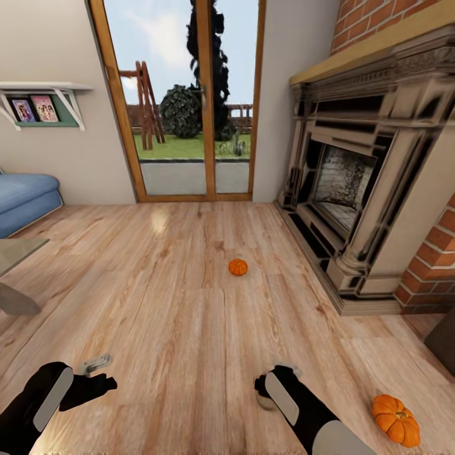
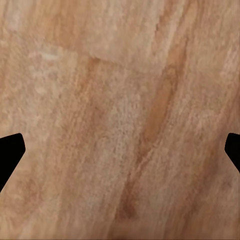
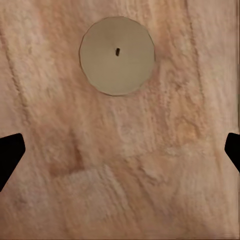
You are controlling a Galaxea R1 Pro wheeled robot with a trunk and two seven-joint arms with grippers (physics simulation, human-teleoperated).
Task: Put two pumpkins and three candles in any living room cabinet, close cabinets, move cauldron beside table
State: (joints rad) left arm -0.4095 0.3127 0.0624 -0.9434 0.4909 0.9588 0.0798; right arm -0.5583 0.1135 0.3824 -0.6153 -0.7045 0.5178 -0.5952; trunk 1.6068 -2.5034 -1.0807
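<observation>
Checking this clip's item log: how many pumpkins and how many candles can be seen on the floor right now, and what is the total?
Pumpkins: 2, one out on the floor before the fireplace, one near the right arm.
Candles: 1, a flat-topped one with a wick, seen from above under the right claw.
Total: 3

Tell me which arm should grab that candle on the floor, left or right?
Probably right. The right wrist view looks straight down on the candle, with the right gripper open above it, and in the head view the candle sits just under that gripper. The left gripper faces bare floor.
</observation>
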